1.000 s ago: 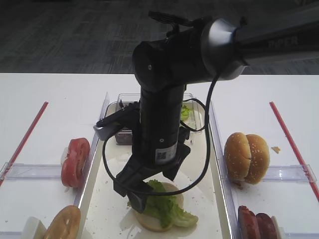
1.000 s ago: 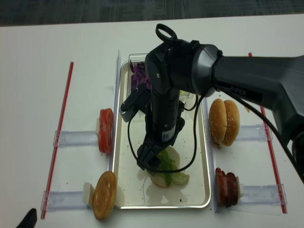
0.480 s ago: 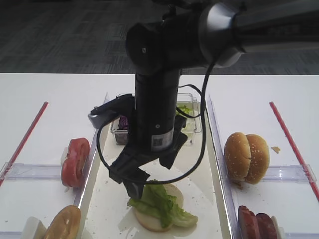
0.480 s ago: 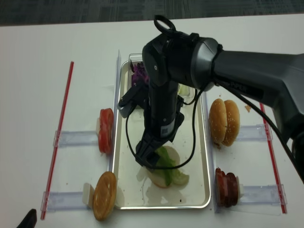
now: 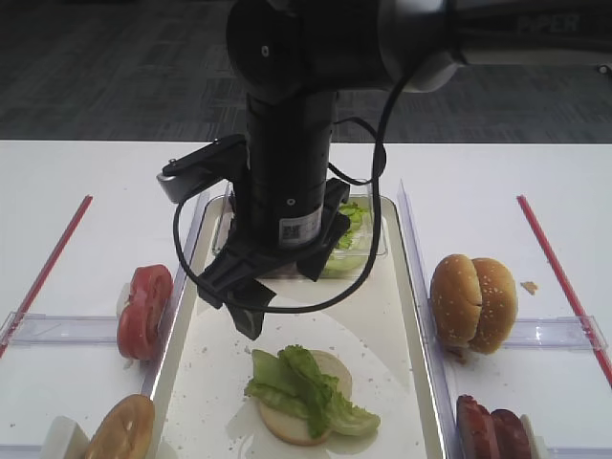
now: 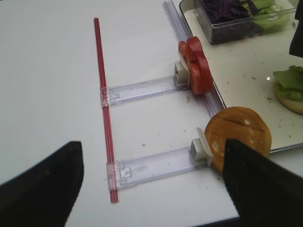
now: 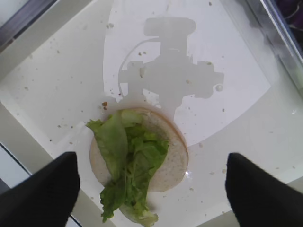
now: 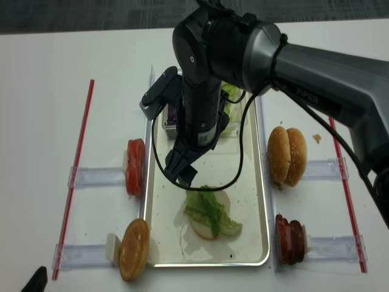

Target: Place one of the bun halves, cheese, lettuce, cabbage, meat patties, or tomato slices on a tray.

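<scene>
Right hand (image 7: 149,184) spread wide, empty, above lettuce (image 7: 128,161) on bun half (image 7: 168,158)

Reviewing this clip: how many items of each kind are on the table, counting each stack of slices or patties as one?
bun halves: 4 (two right, one left, one under the lettuce)
tomato stack: 1
patty stack: 1
lettuce leaf pile on the bun: 1
tray: 1
clear tub: 1
Total: 9
</scene>
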`<state>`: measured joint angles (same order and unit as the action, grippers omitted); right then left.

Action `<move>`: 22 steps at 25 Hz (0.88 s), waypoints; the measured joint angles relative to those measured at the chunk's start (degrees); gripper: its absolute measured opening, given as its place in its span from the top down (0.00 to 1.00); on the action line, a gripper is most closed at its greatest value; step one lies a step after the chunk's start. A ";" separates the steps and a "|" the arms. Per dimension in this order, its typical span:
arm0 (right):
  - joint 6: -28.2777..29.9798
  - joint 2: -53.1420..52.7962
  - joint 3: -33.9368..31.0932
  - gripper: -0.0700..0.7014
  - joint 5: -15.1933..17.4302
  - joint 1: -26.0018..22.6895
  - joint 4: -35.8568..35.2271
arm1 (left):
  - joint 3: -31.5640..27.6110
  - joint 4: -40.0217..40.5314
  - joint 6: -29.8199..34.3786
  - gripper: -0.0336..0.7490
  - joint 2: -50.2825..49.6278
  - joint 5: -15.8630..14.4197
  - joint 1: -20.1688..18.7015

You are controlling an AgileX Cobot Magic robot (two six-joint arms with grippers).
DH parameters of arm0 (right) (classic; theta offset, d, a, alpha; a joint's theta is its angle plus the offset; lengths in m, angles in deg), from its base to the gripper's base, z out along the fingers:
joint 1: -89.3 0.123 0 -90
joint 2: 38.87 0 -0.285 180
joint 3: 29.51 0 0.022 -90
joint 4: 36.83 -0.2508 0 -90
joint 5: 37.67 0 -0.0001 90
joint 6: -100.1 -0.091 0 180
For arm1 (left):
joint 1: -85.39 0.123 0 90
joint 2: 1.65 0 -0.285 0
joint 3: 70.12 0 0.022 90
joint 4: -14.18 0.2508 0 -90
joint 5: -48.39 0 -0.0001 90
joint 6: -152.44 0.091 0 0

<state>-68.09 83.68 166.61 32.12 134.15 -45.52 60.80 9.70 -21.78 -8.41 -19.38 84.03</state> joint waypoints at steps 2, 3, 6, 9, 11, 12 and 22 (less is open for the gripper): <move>-0.24 0.00 0.00 0.08 -0.01 0.00 0.00 | 0.00 0.00 0.00 0.25 0.00 0.00 0.00; -0.35 0.00 0.00 0.08 -0.01 0.00 0.00 | 0.00 0.00 0.00 0.25 0.00 0.00 0.00; -0.38 0.00 0.00 0.08 0.12 0.00 0.00 | 0.00 0.00 0.00 0.25 0.00 0.00 0.00; -1.27 0.00 0.00 0.08 0.12 0.00 0.00 | 0.00 0.00 0.00 0.25 0.00 0.00 0.00; -1.52 0.00 0.00 0.08 0.12 0.00 0.00 | 0.00 0.00 0.00 0.25 0.00 0.00 0.00; -1.56 0.00 0.00 0.08 0.12 0.00 0.00 | 0.00 0.00 0.00 0.25 0.00 0.00 0.00; -2.02 0.00 0.00 0.08 0.12 0.00 3.51 | 0.00 0.00 0.00 0.25 0.00 0.00 0.00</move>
<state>-70.11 83.68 166.61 32.24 134.15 -42.01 60.80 9.70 -21.78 -8.41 -19.38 84.03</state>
